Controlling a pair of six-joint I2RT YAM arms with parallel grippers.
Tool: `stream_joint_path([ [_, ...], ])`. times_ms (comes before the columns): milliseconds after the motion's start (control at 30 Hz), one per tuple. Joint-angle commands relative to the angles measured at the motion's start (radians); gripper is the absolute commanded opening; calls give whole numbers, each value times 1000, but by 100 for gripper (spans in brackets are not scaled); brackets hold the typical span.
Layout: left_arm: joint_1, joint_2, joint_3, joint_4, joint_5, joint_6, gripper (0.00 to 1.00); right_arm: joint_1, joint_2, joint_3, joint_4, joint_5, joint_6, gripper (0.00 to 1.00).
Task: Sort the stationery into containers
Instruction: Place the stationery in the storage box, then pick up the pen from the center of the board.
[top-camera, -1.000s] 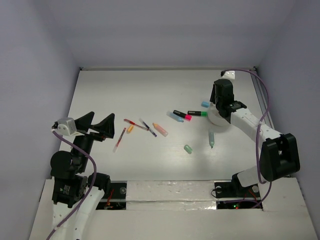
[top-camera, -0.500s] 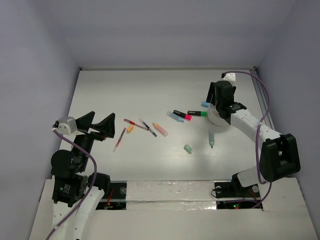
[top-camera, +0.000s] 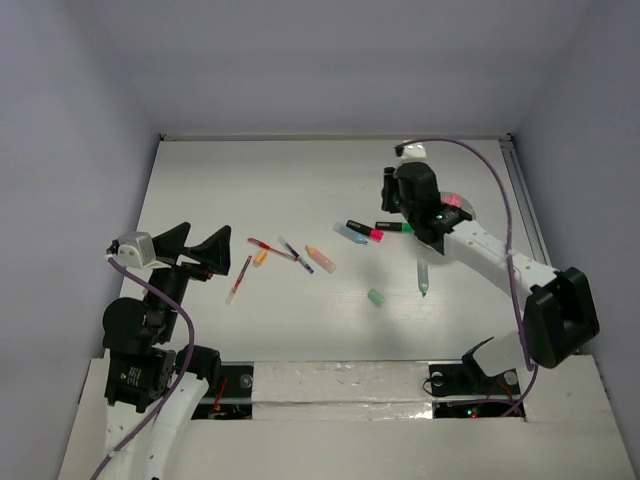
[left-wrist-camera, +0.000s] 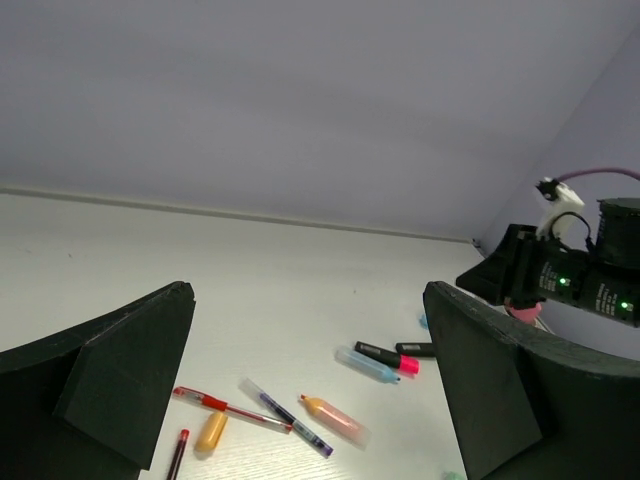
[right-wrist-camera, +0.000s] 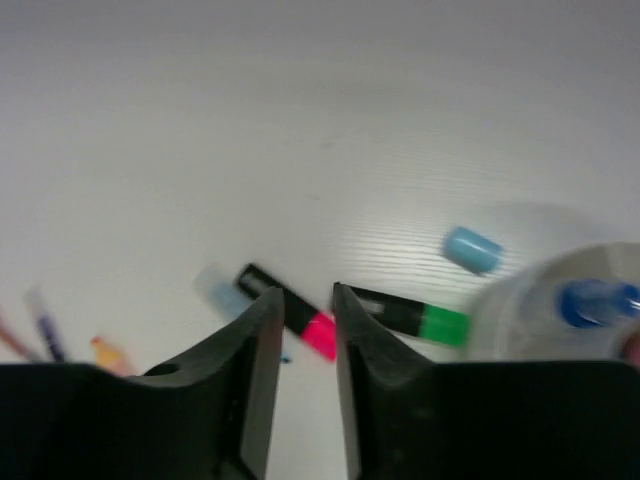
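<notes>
Right gripper (right-wrist-camera: 307, 295): jaws narrowed to a slit, nothing held. Pink marker (right-wrist-camera: 318, 333) and green marker (right-wrist-camera: 425, 321) are seen just past its tips, lying on the counter (right-wrist-camera: 300, 120) left of the translucent cup (right-wrist-camera: 530, 320). Left gripper (left-wrist-camera: 308, 295): spread wide, empty, well apart from the cup.

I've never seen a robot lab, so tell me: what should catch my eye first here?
Bright stationery lies scattered across the table, with a pink-and-black marker and a green-and-black marker lying close together. The right gripper hangs close to those two, a translucent cup just to its right. At the near left, the left gripper gapes wide open.
</notes>
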Motion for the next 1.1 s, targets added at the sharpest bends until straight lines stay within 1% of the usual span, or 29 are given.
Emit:
stream_joint_path([
  [0, -5, 23, -3, 52, 17, 7, 99, 107, 99, 132, 12, -122, -39, 30],
  [67, -5, 23, -3, 49, 15, 7, 99, 146, 163, 191, -40, -133, -40, 26],
  [100, -5, 23, -3, 49, 14, 7, 99, 186, 195, 249, -57, -130, -42, 20],
  [200, -5, 26, -3, 49, 15, 7, 99, 255, 347, 349, -101, -135, -54, 19],
  [300, -5, 29, -2, 48, 17, 7, 99, 294, 432, 420, -132, -178, -57, 19],
  [367, -5, 28, -3, 48, 17, 9, 99, 331, 514, 486, -156, -184, -60, 21],
  [500, -5, 29, -3, 49, 15, 9, 99, 380, 646, 612, -221, -184, -79, 31],
  [533, -5, 31, -3, 51, 17, 7, 99, 389, 669, 636, -235, -179, -85, 38],
  [600, -5, 32, -3, 49, 20, 9, 99, 404, 740, 715, -282, -176, -96, 45],
  [700, -5, 32, -3, 51, 22, 5, 99, 429, 810, 793, -330, -175, -108, 48],
  [800, -5, 32, -5, 49, 26, 7, 99, 440, 857, 837, -348, -158, -109, 49],
  [1067, -5, 26, -5, 51, 31, 5, 99, 449, 932, 888, -370, -60, -120, 48],
])
